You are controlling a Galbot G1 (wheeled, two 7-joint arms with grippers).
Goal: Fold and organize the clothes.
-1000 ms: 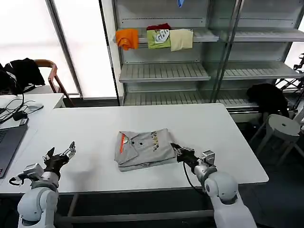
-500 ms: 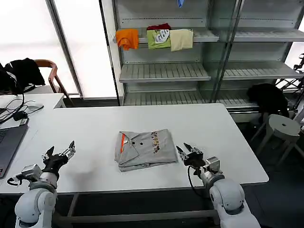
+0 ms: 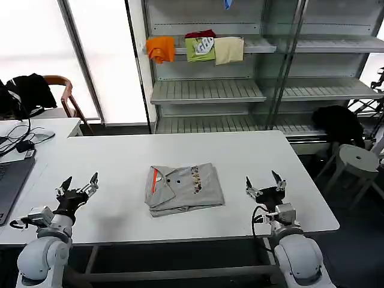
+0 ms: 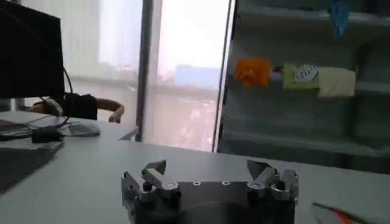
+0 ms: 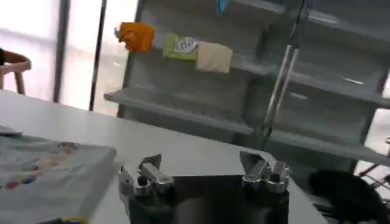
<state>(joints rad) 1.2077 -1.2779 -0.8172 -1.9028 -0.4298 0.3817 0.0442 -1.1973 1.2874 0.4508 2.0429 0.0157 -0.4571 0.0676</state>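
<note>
Both sets of jaws are spread wide with nothing in them. The right gripper point(image 3: 264, 183) hovers near the tabletop's point(image 3: 108, 153) front right corner, the left gripper point(image 3: 78, 186) near the front left. The clothes point(image 3: 183, 188) sit folded in a stack mid-table, closer to the front edge, orange collar stripe showing.

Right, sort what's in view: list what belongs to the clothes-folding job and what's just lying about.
Job:
folded light grey short-sleeved shirts on the white table
left gripper, open
right gripper, open

Lying about:
orange, green and cream shelf garments
black garment
laptop
</note>
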